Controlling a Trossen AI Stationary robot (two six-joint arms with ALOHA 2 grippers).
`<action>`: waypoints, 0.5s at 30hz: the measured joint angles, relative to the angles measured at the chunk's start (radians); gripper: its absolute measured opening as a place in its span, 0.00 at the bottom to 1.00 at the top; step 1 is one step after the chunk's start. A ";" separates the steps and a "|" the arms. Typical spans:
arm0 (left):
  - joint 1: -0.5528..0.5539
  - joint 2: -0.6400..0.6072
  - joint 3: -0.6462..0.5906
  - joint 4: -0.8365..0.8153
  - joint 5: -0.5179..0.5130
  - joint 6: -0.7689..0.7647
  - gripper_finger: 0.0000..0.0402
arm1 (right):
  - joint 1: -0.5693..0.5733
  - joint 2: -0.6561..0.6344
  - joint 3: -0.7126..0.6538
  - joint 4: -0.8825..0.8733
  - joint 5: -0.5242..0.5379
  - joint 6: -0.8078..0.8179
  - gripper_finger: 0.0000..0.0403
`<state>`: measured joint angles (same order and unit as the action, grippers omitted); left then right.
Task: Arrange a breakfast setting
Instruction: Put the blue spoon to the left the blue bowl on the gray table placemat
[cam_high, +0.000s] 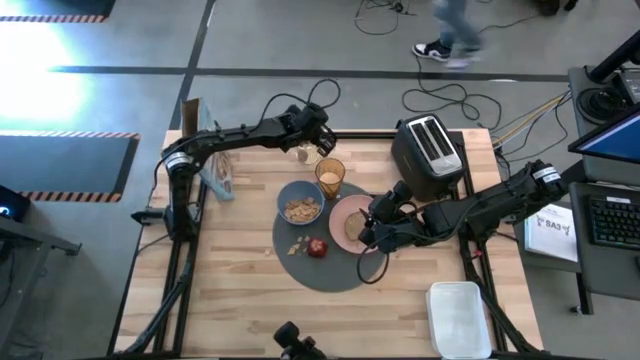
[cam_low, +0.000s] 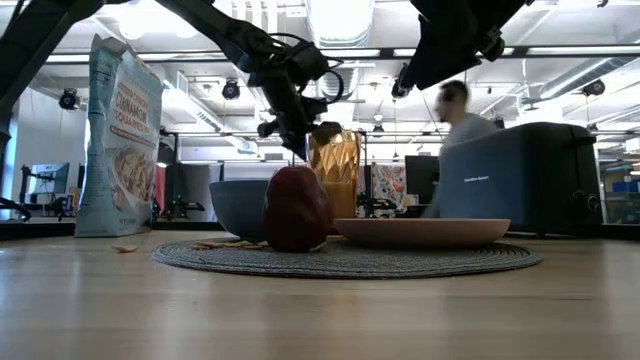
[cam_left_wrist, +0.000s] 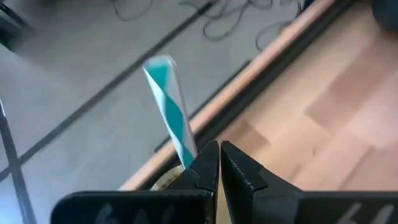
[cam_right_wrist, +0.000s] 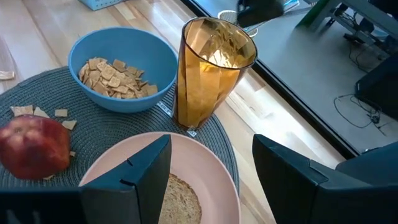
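Note:
A round dark-grey mat (cam_high: 330, 268) bears a blue bowl (cam_high: 300, 205) of cereal squares, an amber tumbler (cam_high: 330, 178), a red apple (cam_high: 317, 247) and a pink plate (cam_high: 345, 212) with a toast slice (cam_right_wrist: 180, 200). My left gripper (cam_high: 315, 143) hangs beyond the tumbler near the table's far edge, shut on a teal-and-white striped straw (cam_left_wrist: 168, 99). My right gripper (cam_right_wrist: 211, 180) stands open well above the plate, touching nothing. My left gripper pinches the striped straw at its lower part (cam_left_wrist: 188, 152) between its two shut fingers. The fingers slant downward and the straw sticks out beyond them, tilted and lifted off the table. The fingers hide the straw's lower end.
A black toaster (cam_high: 428, 155) stands at the far right, close behind my right arm. A cereal bag (cam_high: 215, 172) stands upright at the far left. A white tray (cam_high: 458, 315) lies at the near right. Loose cereal pieces (cam_high: 295, 245) lie on the mat. Bare wood lies near left.

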<state>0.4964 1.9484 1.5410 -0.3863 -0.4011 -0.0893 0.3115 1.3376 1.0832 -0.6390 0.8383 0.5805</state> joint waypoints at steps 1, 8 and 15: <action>-0.004 0.000 0.000 -0.017 -0.001 -0.002 0.00 | 0.000 0.000 0.000 0.001 0.000 -0.007 0.53; -0.047 -0.001 0.000 -0.093 -0.086 0.036 0.00 | 0.000 0.000 0.000 0.008 -0.001 -0.004 0.53; -0.103 0.000 0.001 -0.094 -0.104 0.050 0.00 | 0.000 0.000 0.000 0.016 -0.002 -0.004 0.53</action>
<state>0.3938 1.9479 1.5417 -0.4801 -0.5051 -0.0391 0.3115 1.3376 1.0832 -0.6231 0.8363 0.5766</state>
